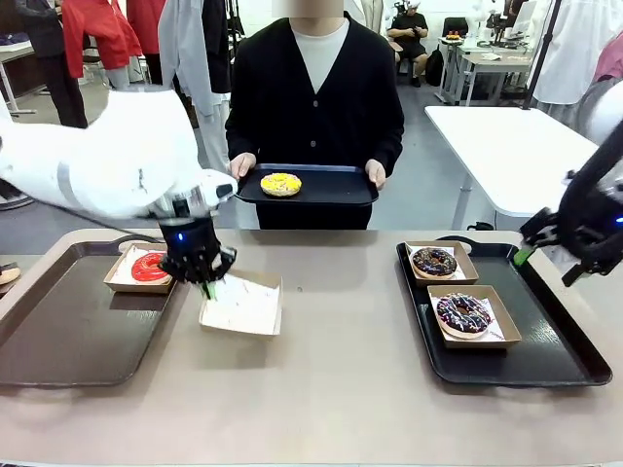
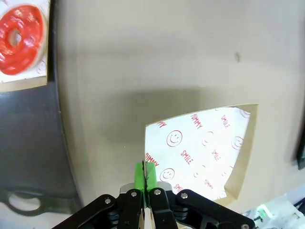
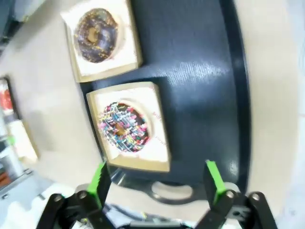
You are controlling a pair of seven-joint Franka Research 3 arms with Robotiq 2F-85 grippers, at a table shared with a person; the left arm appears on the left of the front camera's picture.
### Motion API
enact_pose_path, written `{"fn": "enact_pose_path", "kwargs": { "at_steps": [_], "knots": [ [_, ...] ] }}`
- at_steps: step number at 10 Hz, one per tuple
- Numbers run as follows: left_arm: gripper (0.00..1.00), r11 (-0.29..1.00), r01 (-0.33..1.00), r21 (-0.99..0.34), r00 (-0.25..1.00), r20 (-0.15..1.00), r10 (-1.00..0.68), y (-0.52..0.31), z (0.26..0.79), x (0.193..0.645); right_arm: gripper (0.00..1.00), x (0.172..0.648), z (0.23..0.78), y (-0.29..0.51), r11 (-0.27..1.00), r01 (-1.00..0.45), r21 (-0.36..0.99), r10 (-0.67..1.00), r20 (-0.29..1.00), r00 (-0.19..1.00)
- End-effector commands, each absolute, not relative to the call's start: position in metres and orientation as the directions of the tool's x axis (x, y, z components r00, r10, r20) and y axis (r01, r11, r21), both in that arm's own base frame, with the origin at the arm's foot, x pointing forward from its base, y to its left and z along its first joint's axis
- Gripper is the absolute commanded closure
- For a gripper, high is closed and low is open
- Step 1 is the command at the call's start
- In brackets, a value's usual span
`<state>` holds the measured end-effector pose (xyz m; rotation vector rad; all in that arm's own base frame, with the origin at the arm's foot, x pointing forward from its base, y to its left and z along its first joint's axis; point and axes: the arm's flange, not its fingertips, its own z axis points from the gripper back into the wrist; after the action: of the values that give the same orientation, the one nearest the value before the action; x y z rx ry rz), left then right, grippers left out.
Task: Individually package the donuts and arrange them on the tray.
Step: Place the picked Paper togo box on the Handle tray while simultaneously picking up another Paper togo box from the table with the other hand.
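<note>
Cardboard and light, the empty box (image 1: 241,305) just right of the left gripper (image 1: 205,287) is pinched at its near rim, so it may flex or slide. Red donut (image 1: 149,267) sits boxed just left of that gripper. Right gripper (image 3: 157,183) hangs open to the right of the sprinkled donut (image 3: 124,127), soft and best handled by its box.

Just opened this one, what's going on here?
Donuts are being boxed onto trays. The left claw is shut on the edge of an empty paper box held above the table between the trays. The red donut sits boxed on the left tray; two dark donuts are boxed on the right tray. The right claw hangs open above that tray. The person holds a small tray with the yellow donut.
</note>
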<state>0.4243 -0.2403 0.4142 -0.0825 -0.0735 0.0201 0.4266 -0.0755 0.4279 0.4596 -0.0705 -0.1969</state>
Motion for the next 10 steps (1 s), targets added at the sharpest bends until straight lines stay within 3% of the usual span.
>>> {"fn": "enact_pose_path", "kwargs": {
  "at_steps": [1,4,10],
  "knots": [
    [0.99,0.998,-0.007,-0.070,0.998,0.059,0.011,-0.233,0.443,0.438,0.00,0.411,0.424,-0.103,0.770,0.106,0.629,-0.180,0.054,0.982],
    [0.99,0.998,-0.009,-0.059,1.000,0.022,0.010,-0.241,0.475,0.479,0.00,0.386,0.423,-0.150,0.606,0.020,0.795,-0.203,0.130,0.970],
    [0.99,0.997,-0.058,-0.057,0.998,-0.039,0.056,-0.240,0.480,0.550,0.00,0.351,0.401,-0.219,0.467,-0.120,0.876,-0.155,0.215,0.964]
  ]
}}
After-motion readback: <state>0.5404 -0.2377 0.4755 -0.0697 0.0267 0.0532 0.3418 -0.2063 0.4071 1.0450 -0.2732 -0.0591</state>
